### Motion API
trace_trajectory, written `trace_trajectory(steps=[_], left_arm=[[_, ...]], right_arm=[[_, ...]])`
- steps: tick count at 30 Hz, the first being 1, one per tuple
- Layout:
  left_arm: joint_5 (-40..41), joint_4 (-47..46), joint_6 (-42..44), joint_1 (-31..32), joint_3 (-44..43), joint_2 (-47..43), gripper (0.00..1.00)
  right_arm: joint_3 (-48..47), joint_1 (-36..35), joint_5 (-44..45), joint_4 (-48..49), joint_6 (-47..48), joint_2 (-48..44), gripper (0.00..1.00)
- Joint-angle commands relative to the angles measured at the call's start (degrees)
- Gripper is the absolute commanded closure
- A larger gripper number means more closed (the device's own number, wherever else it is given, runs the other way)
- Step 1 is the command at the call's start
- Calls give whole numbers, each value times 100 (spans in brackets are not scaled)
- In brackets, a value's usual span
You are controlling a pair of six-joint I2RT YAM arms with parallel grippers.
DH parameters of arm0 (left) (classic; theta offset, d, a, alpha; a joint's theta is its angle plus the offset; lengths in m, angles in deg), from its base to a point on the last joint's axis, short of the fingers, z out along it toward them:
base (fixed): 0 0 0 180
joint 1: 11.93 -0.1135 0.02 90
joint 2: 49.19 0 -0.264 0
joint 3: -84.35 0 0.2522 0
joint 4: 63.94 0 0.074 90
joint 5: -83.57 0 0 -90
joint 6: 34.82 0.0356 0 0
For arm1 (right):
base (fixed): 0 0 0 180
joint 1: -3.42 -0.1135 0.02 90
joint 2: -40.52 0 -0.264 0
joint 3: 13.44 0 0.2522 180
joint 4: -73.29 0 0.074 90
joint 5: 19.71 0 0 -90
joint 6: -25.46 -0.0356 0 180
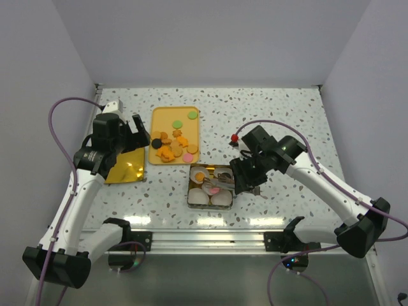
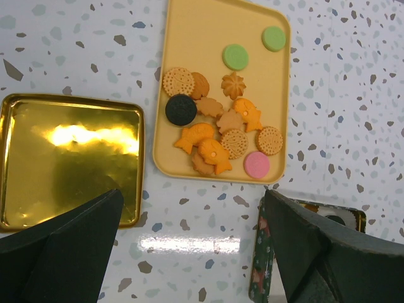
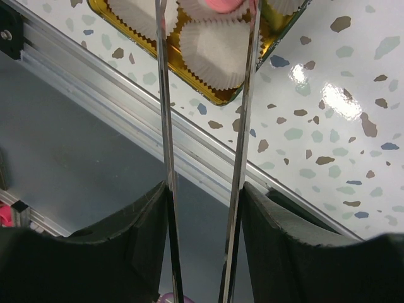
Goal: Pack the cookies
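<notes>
The cookies [image 1: 173, 145] lie in a heap on a yellow tray [image 1: 167, 118], mostly orange-brown, with a black one, green ones and a pink one [image 2: 257, 165]. My left gripper [image 1: 135, 127] hangs open above the bare table [image 2: 192, 202], near a gold lid and the tray. Metal tongs [image 3: 165, 95] are pinched in my right gripper [image 3: 205, 189], whose jaws press on both blades. The tong tips reach over the open tin [image 1: 190, 191], which holds white paper cups [image 3: 218, 50]. A pink cookie [image 3: 224, 4] shows between the blades at the frame's top edge; I cannot tell if it is gripped.
The gold lid [image 1: 127, 167] lies left of the tin, below the left gripper. A small red object [image 1: 235, 137] sits right of the tray. An aluminium rail [image 1: 204, 239] runs along the table's near edge, close to the tin. Grey walls close the left, back and right.
</notes>
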Motion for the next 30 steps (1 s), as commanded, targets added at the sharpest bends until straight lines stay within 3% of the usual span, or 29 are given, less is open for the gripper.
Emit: trace_trajectory(steps=[1,15,30], left_arm=[[61,-191,-99,-15,33,-8,0],[175,-183,16,-15,-143,79,0],[175,-51,-19,-15,-205,-70,0]], right_arm=[[-262,-36,50,122,36,47,49],[-1729,-36,94,-89,167,618,49],[-4162,-150,297,-115,404,2964,51]])
